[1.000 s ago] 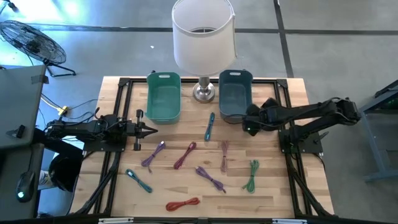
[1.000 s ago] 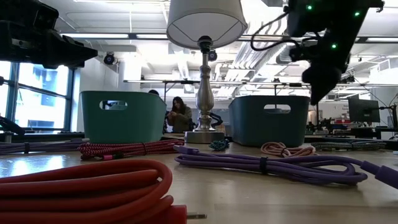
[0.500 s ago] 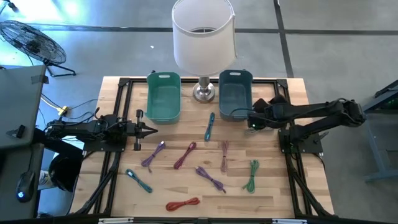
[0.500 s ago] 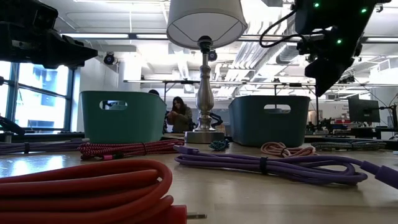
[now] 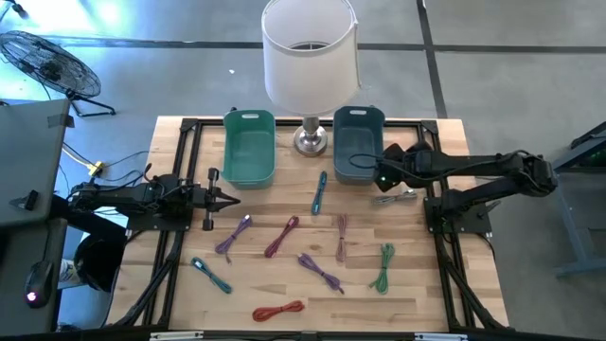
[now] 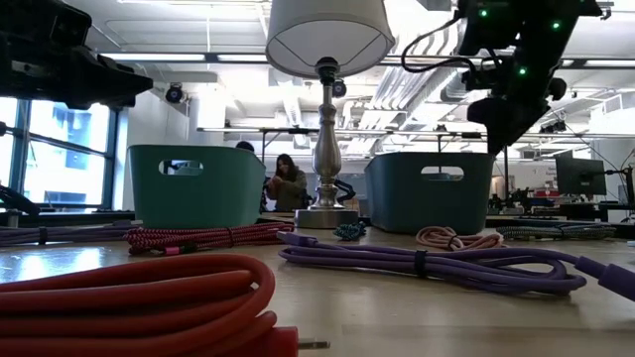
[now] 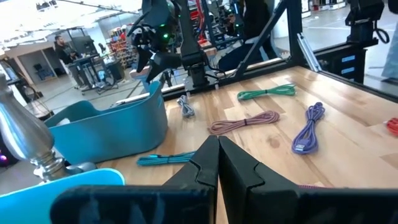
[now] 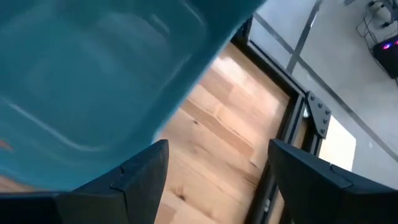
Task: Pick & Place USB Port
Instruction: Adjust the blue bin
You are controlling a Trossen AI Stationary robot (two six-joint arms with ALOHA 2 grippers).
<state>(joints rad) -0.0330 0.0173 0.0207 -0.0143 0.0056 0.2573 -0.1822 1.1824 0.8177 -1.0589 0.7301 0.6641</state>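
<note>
**Right claw empty over the blue bin; grey cable lies outside it**

High view: the right gripper (image 5: 377, 176) has shifted over the last second from the tabletop at the blue bin's (image 5: 358, 116) 5 o'clock corner up onto the bin's right wall. Its jaws stand wide and hold nothing. With the arm moved aside, a grey cable (image 5: 398, 196) shows on the wood just beside the bin, at about 4 o'clock from it. Judging by that, this cable is not in the bin, so its placing looks undone. Other cables lie spread across the table's near half: teal (image 5: 319, 192), maroon (image 5: 281, 236), pink (image 5: 341, 235), green (image 5: 383, 267), red (image 5: 277, 311). The left gripper (image 5: 232, 198) waits at the table's 9 o'clock, pinched shut and empty. The lamp (image 5: 310, 47) stands at 12 o'clock between the blue bin and the teal bin (image 5: 249, 117); its shade overhangs both bins' inner corners and could crowd a high approach.

Low view: the right gripper (image 6: 499, 127) hangs above the blue bin's (image 6: 429, 193) rim, clear of it. A person sits in the room beyond.

Left wrist view: the grey cable (image 7: 185, 107) rests on the table a little apart from the blue bin's (image 7: 106, 127) outer wall.

Right wrist view: between the spread fingers (image 8: 143, 171) only the bin's (image 8: 81, 81) inside and bare wood appear.
</note>
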